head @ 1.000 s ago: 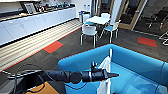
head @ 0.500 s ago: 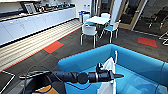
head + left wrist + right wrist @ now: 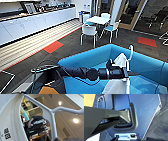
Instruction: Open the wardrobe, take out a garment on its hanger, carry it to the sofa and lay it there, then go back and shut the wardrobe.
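My left arm reaches in from the left over the blue sofa (image 3: 150, 65). Its gripper (image 3: 125, 71) is shut on the thin white hanger (image 3: 130, 51), whose hook stands up above the sofa's back. The white garment (image 3: 120, 60) hangs from the hanger down onto the sofa seat. The left wrist view has the hanger's bars (image 3: 53, 119) close up against the ceiling, with the garment's white cloth (image 3: 10, 119) beside them. My right gripper (image 3: 126, 117) is held low beside my own body, above dark carpet.
Beyond the sofa stand a white table (image 3: 100, 20) and white chairs with blue seats (image 3: 88, 31). A long white counter (image 3: 30, 23) runs along the left wall. Orange carpet patches (image 3: 53, 46) mark the floor. A person (image 3: 36, 118) sits at a control rig.
The camera has hardly moved. My left arm has stretched further right over the seat, carrying the hanger and garment with it.
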You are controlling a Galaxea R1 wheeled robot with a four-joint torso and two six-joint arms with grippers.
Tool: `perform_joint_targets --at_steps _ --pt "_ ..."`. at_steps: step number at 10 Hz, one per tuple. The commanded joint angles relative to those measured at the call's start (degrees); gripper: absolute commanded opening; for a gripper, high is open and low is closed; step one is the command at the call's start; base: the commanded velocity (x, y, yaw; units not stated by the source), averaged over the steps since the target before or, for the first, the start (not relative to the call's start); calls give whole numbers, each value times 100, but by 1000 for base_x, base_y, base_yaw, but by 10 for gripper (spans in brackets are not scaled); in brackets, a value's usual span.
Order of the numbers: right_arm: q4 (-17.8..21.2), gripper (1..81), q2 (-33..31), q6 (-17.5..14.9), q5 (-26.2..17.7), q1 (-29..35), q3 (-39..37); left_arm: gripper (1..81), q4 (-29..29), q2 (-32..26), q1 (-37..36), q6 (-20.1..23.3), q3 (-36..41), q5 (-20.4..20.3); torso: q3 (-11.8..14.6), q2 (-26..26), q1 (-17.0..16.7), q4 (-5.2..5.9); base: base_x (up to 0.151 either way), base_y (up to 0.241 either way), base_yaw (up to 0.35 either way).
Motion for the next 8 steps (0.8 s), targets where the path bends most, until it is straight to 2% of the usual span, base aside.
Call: perform_joint_targets --at_steps 1,8 --pt "9 811 48 7 -378 1 6 10 218 274 -610 70 -470 -79 0 0 0 0 0 0 0" --pt "9 811 75 7 -405 10 -3 10 701 986 -460 70 -2913 -43 0 0 0 0 0 0 0"
